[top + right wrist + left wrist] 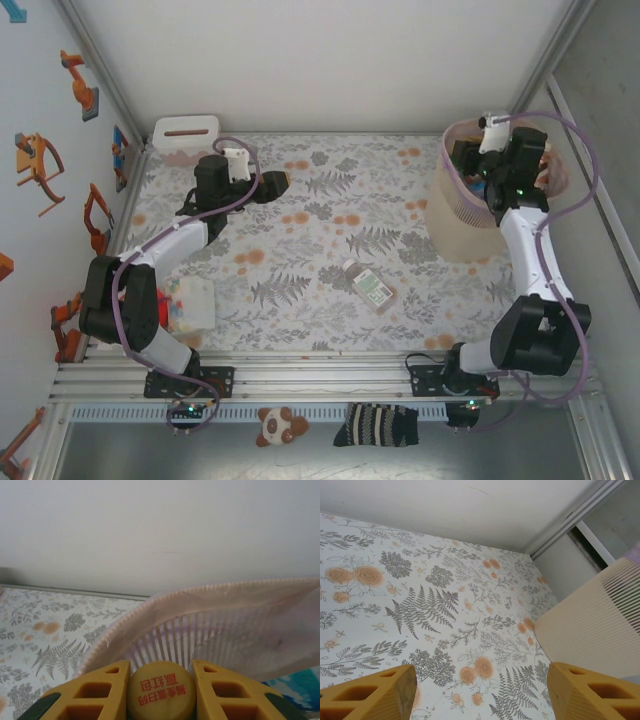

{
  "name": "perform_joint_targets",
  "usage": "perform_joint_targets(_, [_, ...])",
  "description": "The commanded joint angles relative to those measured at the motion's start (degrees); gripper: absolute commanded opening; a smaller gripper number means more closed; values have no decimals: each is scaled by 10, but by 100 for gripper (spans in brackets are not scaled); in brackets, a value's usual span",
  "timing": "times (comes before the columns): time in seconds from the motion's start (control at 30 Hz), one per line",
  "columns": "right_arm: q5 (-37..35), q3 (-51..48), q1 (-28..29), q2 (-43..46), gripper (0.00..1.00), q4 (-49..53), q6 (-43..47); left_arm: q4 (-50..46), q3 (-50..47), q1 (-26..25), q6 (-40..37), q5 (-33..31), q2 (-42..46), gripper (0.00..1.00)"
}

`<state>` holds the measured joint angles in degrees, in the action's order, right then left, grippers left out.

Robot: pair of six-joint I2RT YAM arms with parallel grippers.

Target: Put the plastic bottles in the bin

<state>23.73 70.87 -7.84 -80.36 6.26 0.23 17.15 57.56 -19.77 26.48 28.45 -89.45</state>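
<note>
Floral cloth (pixel 320 200) spreads beside the bin (pixel 455 225); right gripper (pixel 160 665) hovers over the bin, clamped on a yellow-capped bottle (pixel 160 692), not yet dropped; left gripper (pixel 480 675) gapes empty; second bottle (pixel 370 285) lies near the bin, uncollected.

A: What did the arms (pixel 180 240) look like?
B: White tubes, black joints, a purple cable (pixel 257 178) looped along each.
A: And the claws (pixel 480 695)?
B: Yellow-orange ribbed fingers (pixel 375 695) with hollow cells.
</note>
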Motion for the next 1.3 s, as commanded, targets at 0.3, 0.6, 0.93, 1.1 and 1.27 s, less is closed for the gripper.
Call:
perform_joint_targets(0.3, [21,38,7,7,52,133,-37,14,0,3,7,14,-3,69])
perform_joint_targets(0.6, [-8,142,7,27,61,199,-88,19,-1,3,8,14,-4,69])
perform_joint_targets(0.93, [61,238,10,41,56,302,-123,26,-1,3,8,18,-6,69])
perform_joint_targets(1.1, [91,268,51,48,55,393,-78,28,-2,3,8,20,-4,69])
perform_joint_targets(1.27, [38,271,145,48,54,476,-18,30,-7,5,7,21,-4,69])
